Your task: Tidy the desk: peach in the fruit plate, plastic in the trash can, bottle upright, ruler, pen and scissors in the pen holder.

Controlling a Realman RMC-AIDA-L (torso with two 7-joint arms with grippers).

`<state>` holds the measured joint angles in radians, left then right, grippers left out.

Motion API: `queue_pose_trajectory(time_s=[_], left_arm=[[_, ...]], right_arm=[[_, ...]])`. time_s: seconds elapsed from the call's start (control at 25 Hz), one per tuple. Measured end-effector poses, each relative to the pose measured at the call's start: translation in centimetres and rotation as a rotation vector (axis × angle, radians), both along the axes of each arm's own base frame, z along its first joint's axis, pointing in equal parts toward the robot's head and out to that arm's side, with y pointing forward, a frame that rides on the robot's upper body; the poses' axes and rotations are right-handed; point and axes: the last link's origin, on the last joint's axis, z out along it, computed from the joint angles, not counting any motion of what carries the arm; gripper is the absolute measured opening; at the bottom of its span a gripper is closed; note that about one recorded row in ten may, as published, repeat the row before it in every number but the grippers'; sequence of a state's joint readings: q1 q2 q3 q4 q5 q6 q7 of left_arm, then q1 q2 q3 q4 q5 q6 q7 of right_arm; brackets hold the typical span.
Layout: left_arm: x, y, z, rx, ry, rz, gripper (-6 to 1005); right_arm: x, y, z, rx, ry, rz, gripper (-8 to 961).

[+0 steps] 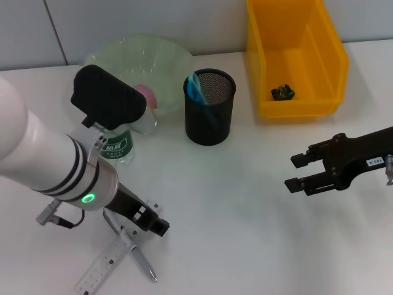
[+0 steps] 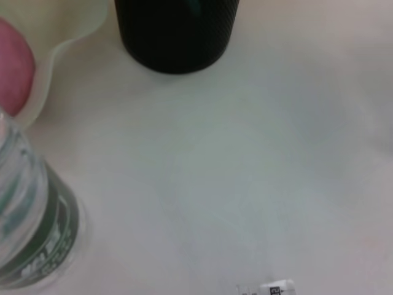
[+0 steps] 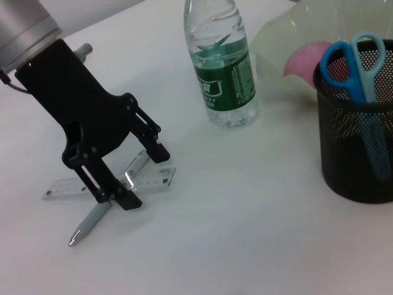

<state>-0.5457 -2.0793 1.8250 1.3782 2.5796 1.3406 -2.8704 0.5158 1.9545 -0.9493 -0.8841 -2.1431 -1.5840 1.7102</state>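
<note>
1. Head view: the left gripper (image 1: 155,222) is down over the ruler (image 1: 104,263) and pen (image 1: 136,255) at the near left of the surface (image 1: 245,203), jaws spread. The right gripper (image 1: 299,172) hovers at the right, jaws spread and empty. The peach (image 1: 146,93) sits in the fruit plate (image 1: 138,55), the plastic (image 1: 282,92) in the yellow trash can (image 1: 295,55), and the scissors (image 1: 198,92) in the pen holder (image 1: 209,107). The arm covers most of the bottle (image 1: 118,147).

2. Left wrist view: only the bottle (image 2: 34,227), peach, plate edge, holder base (image 2: 175,31) and a sliver of ruler (image 2: 276,287); its own jaws are out of shot.

3. Right wrist view: the bottle (image 3: 222,67) stands upright. The jaws (image 3: 132,178) straddle the ruler (image 3: 110,184) where the pen (image 3: 92,221) crosses it. The risk is that closing here catches both, or skids the flat ruler away.
</note>
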Motion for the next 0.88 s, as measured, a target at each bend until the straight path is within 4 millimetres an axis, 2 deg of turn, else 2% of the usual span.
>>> queue_pose_trajectory(time_s=[0.56,0.88], left_arm=[[-0.54,0.13,-0.42,0.006,0.018,0.002,815],[-0.61,-0.02,-0.55,-0.006,0.029,-0.005,771]], right_arm=[[0.17,-0.18,-0.23,-0.001,0.003,-0.003,643],[0.14,-0.3,-0.47,-0.004,0.008,-0.005,643]])
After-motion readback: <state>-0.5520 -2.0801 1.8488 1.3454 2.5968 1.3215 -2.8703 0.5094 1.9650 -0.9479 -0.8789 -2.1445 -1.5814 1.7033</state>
